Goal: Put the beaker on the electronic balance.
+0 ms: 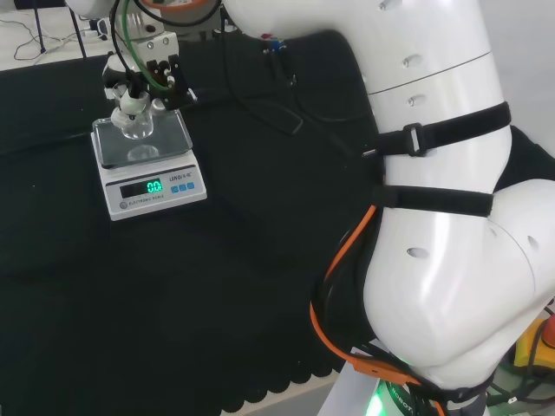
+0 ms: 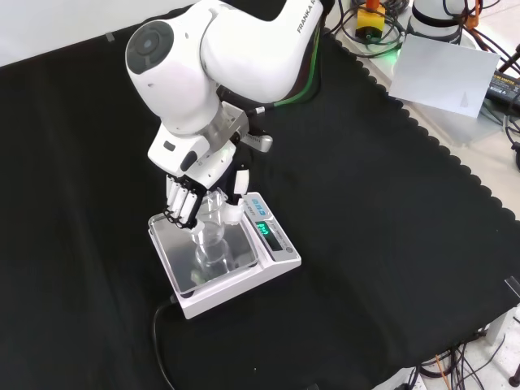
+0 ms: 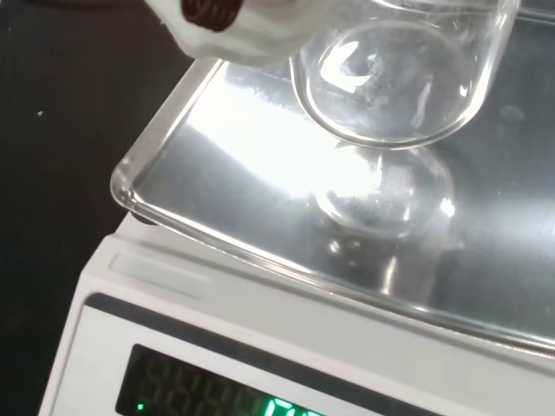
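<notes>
Beaker [image 2: 210, 230] of clear glass hung just over the steel pan [image 2: 236, 264] of the electronic balance [image 2: 276, 262], gripped by the hand [image 2: 188, 195], whose black and white fingers [image 2: 177, 203] curled round its upper part from one side while the thumb [image 2: 238, 185] closed on the other. In the wrist view the beaker's round bottom [image 3: 390, 95] stood a little clear of the pan [image 3: 251, 173], with its reflection lying below it on the shiny metal, so it had not yet been set down. The balance sat on the black cloth [image 2: 382, 227] toward the far left corner of the bench in the head view, its green lit display [image 1: 153, 186] facing the near edge. In that view the hand [image 1: 143, 82] hovered over the pan's far edge with the beaker [image 1: 135, 124] under it.
</notes>
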Robot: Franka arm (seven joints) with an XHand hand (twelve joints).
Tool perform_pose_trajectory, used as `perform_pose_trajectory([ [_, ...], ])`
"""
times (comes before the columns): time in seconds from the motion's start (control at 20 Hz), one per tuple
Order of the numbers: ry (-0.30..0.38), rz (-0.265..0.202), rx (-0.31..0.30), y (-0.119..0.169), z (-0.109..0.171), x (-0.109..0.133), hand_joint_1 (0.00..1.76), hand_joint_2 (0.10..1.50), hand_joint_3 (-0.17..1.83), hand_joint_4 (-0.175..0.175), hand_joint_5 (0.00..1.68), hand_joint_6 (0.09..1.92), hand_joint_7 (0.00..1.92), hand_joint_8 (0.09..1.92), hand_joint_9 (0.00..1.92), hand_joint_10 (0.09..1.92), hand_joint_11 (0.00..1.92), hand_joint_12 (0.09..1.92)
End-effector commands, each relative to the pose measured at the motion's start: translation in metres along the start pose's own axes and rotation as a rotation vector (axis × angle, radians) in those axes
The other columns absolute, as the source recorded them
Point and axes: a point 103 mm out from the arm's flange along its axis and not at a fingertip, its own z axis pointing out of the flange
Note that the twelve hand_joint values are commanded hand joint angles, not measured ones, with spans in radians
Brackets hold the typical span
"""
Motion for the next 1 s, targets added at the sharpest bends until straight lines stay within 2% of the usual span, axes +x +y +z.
perform_pose_trajectory([
  [0.05, 0.009, -0.001, 0.046, 0.008, 0.024, 0.001, 1.36, 1.20, -0.04, -0.175, 0.79, 1.29, 0.68, 1.39, 0.98, 1.20, 1.02, 0.99],
  [0.25, 0.014, -0.002, 0.058, 0.011, 0.031, 0.002, 1.36, 1.20, -0.04, -0.175, 0.79, 1.29, 0.68, 1.39, 0.98, 1.19, 1.01, 0.99],
  [0.35, 0.029, -0.006, 0.085, 0.011, 0.031, 0.000, 1.27, 1.21, -0.03, -0.175, 0.78, 1.30, 0.77, 1.35, 1.01, 1.26, 1.04, 0.98],
  [0.4, 0.027, -0.011, 0.102, 0.011, 0.030, -0.001, 1.25, 1.16, -0.09, -0.134, 0.65, 1.29, 0.74, 1.32, 0.99, 1.23, 1.02, 1.01],
  [0.45, 0.019, -0.015, 0.104, 0.010, 0.029, -0.001, 1.23, 1.09, -0.13, -0.095, 0.48, 1.21, 0.66, 1.26, 0.95, 1.17, 0.96, 1.06],
  [0.55, -0.011, -0.019, 0.081, 0.008, 0.025, 0.000, 1.14, 0.96, -0.16, -0.060, 0.23, 0.81, 0.48, 1.15, 0.81, 1.04, 0.73, 1.21],
  [0.7, -0.023, -0.029, 0.059, 0.003, 0.018, 0.000, 0.94, 0.83, -0.17, -0.021, 0.04, 0.21, 0.18, 0.99, 0.50, 0.95, 0.29, 1.41],
  [0.75, -0.019, -0.033, 0.054, 0.001, 0.016, -0.001, 0.89, 0.81, -0.17, -0.006, 0.02, 0.11, 0.10, 0.88, 0.39, 0.93, 0.16, 1.47],
  [0.8, -0.009, -0.047, 0.043, -0.002, 0.011, -0.003, 0.82, 0.77, -0.16, 0.009, 0.01, 0.09, 0.05, 0.69, 0.28, 0.90, 0.08, 1.48],
  [1.0, -0.007, -0.072, 0.020, -0.013, 0.001, -0.009, 0.63, 0.70, -0.12, 0.036, 0.00, 0.09, 0.00, 0.14, 0.03, 0.83, 0.00, 1.35],
])
